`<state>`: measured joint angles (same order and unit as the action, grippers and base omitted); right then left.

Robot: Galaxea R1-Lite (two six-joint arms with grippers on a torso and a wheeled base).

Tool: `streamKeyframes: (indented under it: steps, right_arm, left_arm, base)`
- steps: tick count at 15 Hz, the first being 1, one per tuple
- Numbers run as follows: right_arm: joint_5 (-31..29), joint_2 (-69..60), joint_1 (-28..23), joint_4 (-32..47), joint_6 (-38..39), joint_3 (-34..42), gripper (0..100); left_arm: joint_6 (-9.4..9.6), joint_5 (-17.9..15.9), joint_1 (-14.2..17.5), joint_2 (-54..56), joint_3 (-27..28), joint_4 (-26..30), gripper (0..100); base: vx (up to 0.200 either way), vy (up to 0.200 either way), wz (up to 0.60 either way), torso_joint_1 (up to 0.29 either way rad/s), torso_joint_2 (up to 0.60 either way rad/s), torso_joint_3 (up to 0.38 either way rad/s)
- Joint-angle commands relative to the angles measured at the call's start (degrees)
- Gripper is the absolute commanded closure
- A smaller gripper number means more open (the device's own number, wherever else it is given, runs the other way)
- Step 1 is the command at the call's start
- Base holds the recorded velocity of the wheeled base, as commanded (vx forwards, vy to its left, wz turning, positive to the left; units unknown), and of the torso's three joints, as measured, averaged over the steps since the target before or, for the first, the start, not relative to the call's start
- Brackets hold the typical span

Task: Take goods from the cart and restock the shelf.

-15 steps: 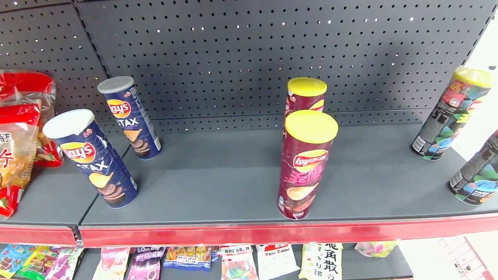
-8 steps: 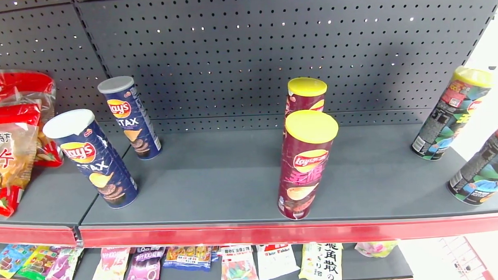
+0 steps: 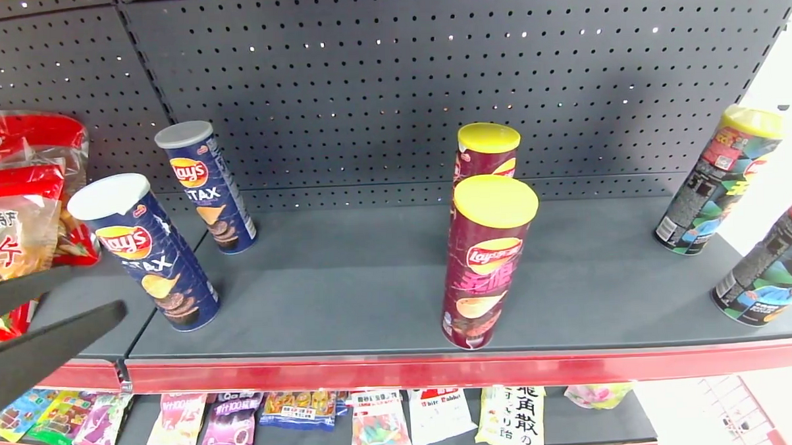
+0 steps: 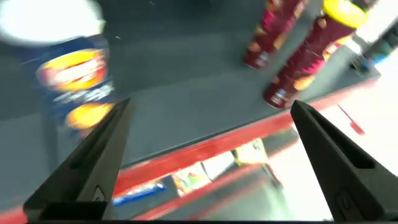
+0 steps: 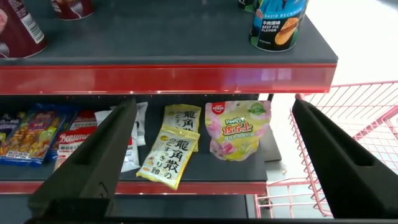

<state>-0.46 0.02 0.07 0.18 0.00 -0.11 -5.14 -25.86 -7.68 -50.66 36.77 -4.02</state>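
Left gripper [image 3: 98, 290]: wide open, empty, just beside front blue can [image 3: 148, 254].
Right gripper [image 5: 212, 104]: wide open, empty, before snack bags [image 5: 177, 155].
Shelf [image 3: 345, 283]: 6 cans [image 3: 486, 265] standing.
Cart [image 3: 738, 411]: low, right of shelf.

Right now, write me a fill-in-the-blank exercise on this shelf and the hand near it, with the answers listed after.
Both maroon cans carry ___ lids.
The blue cans stand to the robot's ___ of the maroon cans.
The left hand by the blue cans is ___ and holds nothing.
The shelf has a front lip coloured ___.
Missing words: yellow; left; open; red.
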Motion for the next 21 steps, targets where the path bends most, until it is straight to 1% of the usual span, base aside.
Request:
streamKeyframes:
  steps: [1,2,3,4,5,7,8,9,10,12,13,14,15,18,21]
  right_arm:
    - [-0.1,0.0,0.0,0.0,-0.1,0.1,0]
    - [-0.1,0.0,0.0,0.0,-0.1,0.0,0]
    - [-0.1,0.0,0.0,0.0,-0.1,0.0,0]
    - [-0.1,0.0,0.0,0.0,-0.1,0.0,0]
    - [-0.1,0.0,0.0,0.0,-0.1,0.0,0]
    - [-0.1,0.0,-0.1,0.0,-0.1,0.0,0]
    - [-0.1,0.0,0.0,0.0,-0.1,0.0,0]
    - [-0.1,0.0,0.0,0.0,-0.1,0.0,0]
    - [-0.1,0.0,0.0,0.0,-0.1,0.0,0]
    - [-0.1,0.0,0.0,0.0,-0.1,0.0,0]
    - [-0.1,0.0,0.0,0.0,-0.1,0.0,0]
    - [-0.1,0.0,0.0,0.0,-0.1,0.0,0]
    - [-0.1,0.0,-0.1,0.0,-0.1,0.0,0]
    - [-0.1,0.0,0.0,0.0,-0.1,0.0,0]
    - [-0.1,0.0,0.0,0.0,-0.1,0.0,0]
  left_arm:
    - [3.04,-3.1,-9.2,-17.9,6.0,-0.3,0]
    - [4.53,-3.1,-11.5,-20.7,6.3,-0.3,0]
    - [6.2,-3.1,-12.3,-22.9,6.6,-0.3,0]
    - [8.84,-3.1,-14.0,-26.2,7.4,-0.3,0]
    - [9.98,-3.1,-15.0,-27.8,8.1,-0.4,0]
    - [10.68,-3.0,-16.9,-30.6,9.6,-0.4,0]
    - [11.03,-2.9,-17.3,-33.3,11.4,-0.5,0]
    - [11.74,-2.9,-17.3,-34.0,11.9,-0.5,0]
    - [15.6,-2.9,-17.3,-36.0,12.7,-1.0,0]
    - [21.05,-3.1,-17.3,-38.5,12.9,-1.1,0]
    - [22.9,-3.1,-17.5,-39.5,13.1,-1.2,0]
    - [24.3,-3.8,-17.8,-40.0,13.3,-1.2,0]
    - [24.74,-4.0,-18.2,-40.6,13.4,-1.2,0]
    - [24.66,-4.1,-20.2,-42.9,15.2,-1.1,0]
    - [24.74,-4.0,-21.3,-45.1,16.8,-1.1,0]
  base:
    - [0.0,0.0,0.0,0.0,0.0,0.0]
    - [0.0,0.0,0.0,0.0,0.0,0.0]
    - [0.0,0.0,0.0,0.0,0.0,0.0]
    - [0.0,0.0,0.0,0.0,0.0,0.0]
    - [0.0,0.0,0.0,0.0,0.0,0.0]
    - [0.0,0.0,0.0,0.0,0.0,0.0]
    - [0.0,0.0,0.0,0.0,0.0,0.0]
    - [0.0,0.0,0.0,0.0,0.0,0.0]
    - [0.0,0.0,0.0,0.0,0.0,0.0]
    - [0.0,0.0,0.0,0.0,0.0,0.0]
    - [0.0,0.0,0.0,0.0,0.0,0.0]
    - [0.0,0.0,0.0,0.0,0.0,0.0]
    - [0.0,0.0,0.0,0.0,0.0,0.0]
    - [0.0,0.0,0.0,0.0,0.0,0.0]
    - [0.0,0.0,0.0,0.0,0.0,0.0]
